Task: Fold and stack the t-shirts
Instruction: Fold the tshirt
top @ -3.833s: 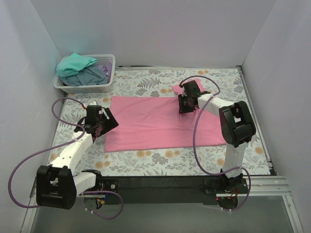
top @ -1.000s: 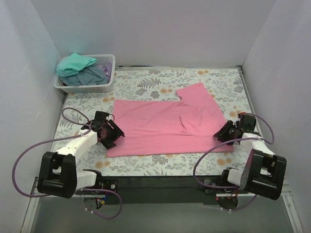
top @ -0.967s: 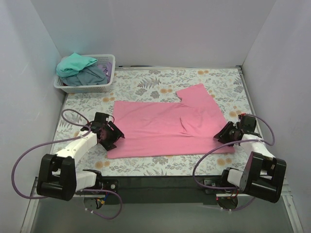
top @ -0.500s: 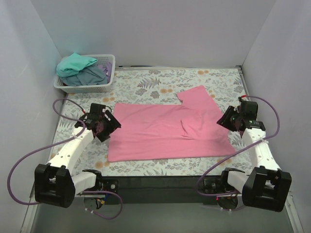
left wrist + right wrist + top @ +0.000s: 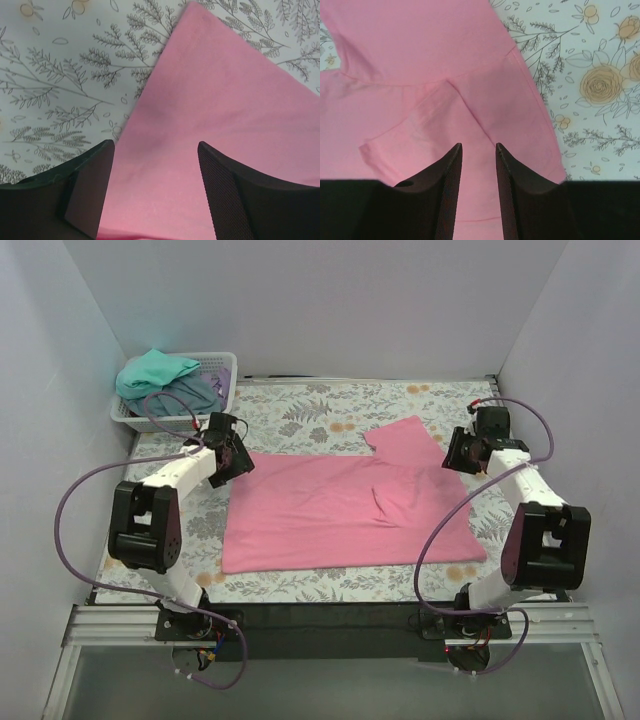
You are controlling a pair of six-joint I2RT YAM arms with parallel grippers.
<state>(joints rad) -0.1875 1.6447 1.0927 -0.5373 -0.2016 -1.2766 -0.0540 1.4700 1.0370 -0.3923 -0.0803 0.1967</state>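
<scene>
A pink t-shirt (image 5: pixel 340 512) lies spread flat on the flowered table; its sleeve end points to the far right. My left gripper (image 5: pixel 238 460) hovers over the shirt's far-left corner, jaws wide open and empty, with pink cloth (image 5: pixel 210 110) below them. My right gripper (image 5: pixel 457 454) is over the far-right sleeve, jaws a little apart with nothing between them; the folded sleeve (image 5: pixel 445 115) lies beneath. A teal t-shirt (image 5: pixel 155 370) and a grey-blue t-shirt (image 5: pixel 188 396) lie bunched in the basket.
A white lattice basket (image 5: pixel 180 421) stands in the far-left corner, close to my left arm. White walls close in the table on the left, back and right. Bare flowered tabletop (image 5: pixel 300 410) shows beyond the shirt.
Both grippers moved away from the shirt's near corners to its far side: the left to the far-left corner, the right to the far-right sleeve. The shirt's near edge shifted slightly.
</scene>
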